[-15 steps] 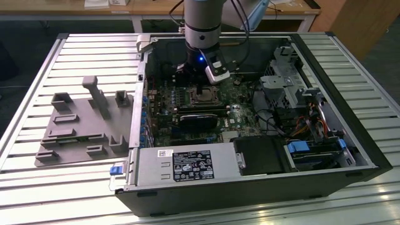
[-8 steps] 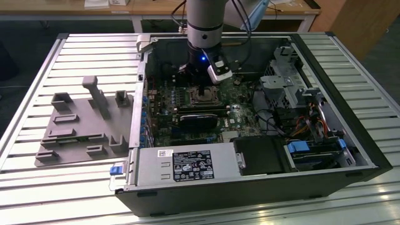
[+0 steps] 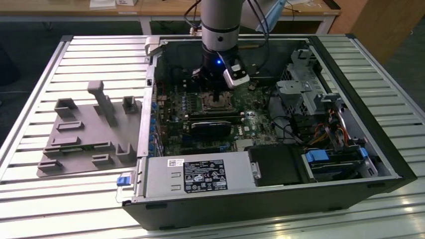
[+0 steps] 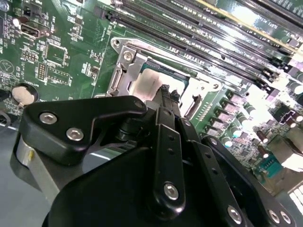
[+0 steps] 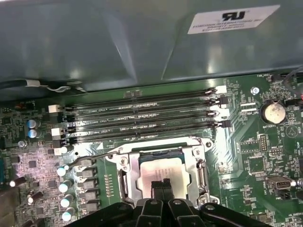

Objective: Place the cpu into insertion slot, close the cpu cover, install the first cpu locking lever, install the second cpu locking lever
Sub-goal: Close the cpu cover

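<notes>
cpu [image 5: 158, 168] — pale silver-grey square, flat

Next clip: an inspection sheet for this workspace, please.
Surface: silvery slatted metal table carrying an open black computer case.
Job's things: pale silver-grey square cpu sits in the socket; thin silvery metal cpu cover frame lies around it.
Clutter: grey moulded fixture tray beside the case, on the exterior view's left.
Grippers: black gripper shut, fingertips over the cpu.
Cables: coloured wire bundle inside the case; black cables by the arm.
Surroundings: wooden desk behind.
</notes>
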`<control>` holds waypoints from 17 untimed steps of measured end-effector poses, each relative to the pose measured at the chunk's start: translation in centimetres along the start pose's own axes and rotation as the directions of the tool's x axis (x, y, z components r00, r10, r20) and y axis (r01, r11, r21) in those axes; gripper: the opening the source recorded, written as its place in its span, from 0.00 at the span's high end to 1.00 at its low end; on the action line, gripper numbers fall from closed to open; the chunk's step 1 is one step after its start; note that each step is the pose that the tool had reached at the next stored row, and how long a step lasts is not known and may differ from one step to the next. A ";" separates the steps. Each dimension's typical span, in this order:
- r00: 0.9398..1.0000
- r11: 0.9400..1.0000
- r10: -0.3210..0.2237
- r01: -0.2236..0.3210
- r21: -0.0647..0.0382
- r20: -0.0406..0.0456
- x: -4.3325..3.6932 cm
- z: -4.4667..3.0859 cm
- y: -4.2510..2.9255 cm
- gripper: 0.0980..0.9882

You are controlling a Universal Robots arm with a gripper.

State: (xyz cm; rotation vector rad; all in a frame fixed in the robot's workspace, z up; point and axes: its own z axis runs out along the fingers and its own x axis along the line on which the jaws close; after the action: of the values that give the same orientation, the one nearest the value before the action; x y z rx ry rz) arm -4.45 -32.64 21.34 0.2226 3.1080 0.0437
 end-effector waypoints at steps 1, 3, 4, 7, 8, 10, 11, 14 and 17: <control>1.000 1.000 0.000 0.000 0.000 0.000 -0.01 -0.11 0.01 1.00; 1.000 1.000 0.000 0.000 0.000 0.000 -0.01 -0.44 0.02 1.00; 1.000 1.000 0.000 0.000 0.000 0.000 -0.02 -0.62 0.02 1.00; 1.000 1.000 0.000 0.000 0.000 0.000 -0.03 -1.26 0.04 1.00; 1.000 1.000 0.000 0.000 0.000 0.000 -0.04 -1.47 0.05 1.00; 1.000 1.000 0.000 0.000 0.000 0.000 -0.05 -1.87 0.06 1.00; 1.000 1.000 0.000 0.000 0.000 0.000 -0.05 -2.10 0.07 1.00; 1.000 1.000 0.000 0.000 0.000 0.000 -0.07 -2.75 0.09 1.00; 1.000 1.000 0.000 0.000 0.000 0.000 -0.08 -3.29 0.10 1.00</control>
State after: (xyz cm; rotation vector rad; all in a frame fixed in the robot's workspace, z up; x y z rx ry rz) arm -4.44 -32.64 24.63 0.2225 3.1078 0.0441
